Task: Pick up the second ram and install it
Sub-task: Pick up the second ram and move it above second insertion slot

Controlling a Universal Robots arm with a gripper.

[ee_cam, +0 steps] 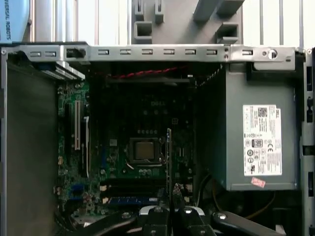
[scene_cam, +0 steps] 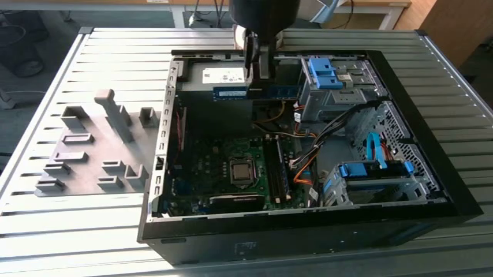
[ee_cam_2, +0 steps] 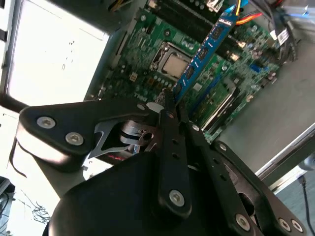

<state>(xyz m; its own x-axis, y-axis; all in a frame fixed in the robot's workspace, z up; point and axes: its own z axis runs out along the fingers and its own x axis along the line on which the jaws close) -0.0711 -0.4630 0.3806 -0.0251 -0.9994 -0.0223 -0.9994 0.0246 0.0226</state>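
The ram (scene_cam: 254, 91) was clamped between the fingers of the gripper (scene_cam: 260, 72), held above the open case (scene_cam: 431, 173), up over its far end by the power supply (ee_cam: 261, 142). In the second wrist view the ram (ee_cam_2: 206, 46) ran edge-on away from the fingertips, blue label side showing; in the first wrist view it was a thin vertical line (ee_cam: 169, 162) just beside the CPU (ee_cam: 143, 150) at its 3 o'clock. In the exterior view the slots (scene_cam: 279, 173) lay at roughly 6 o'clock from the gripper, well below it, to the right of the CPU (one slot seemed already filled, hard to tell). On the table, the grey blocks (scene_cam: 100, 150) sat well apart at 9 o'clock of the case.

Risks, as a judgement: the grip is only near the middle, so the ram could pivot or slip; a tilted or offset descent could miss the slot, hit the cables (scene_cam: 308, 161), or jam against the latches.
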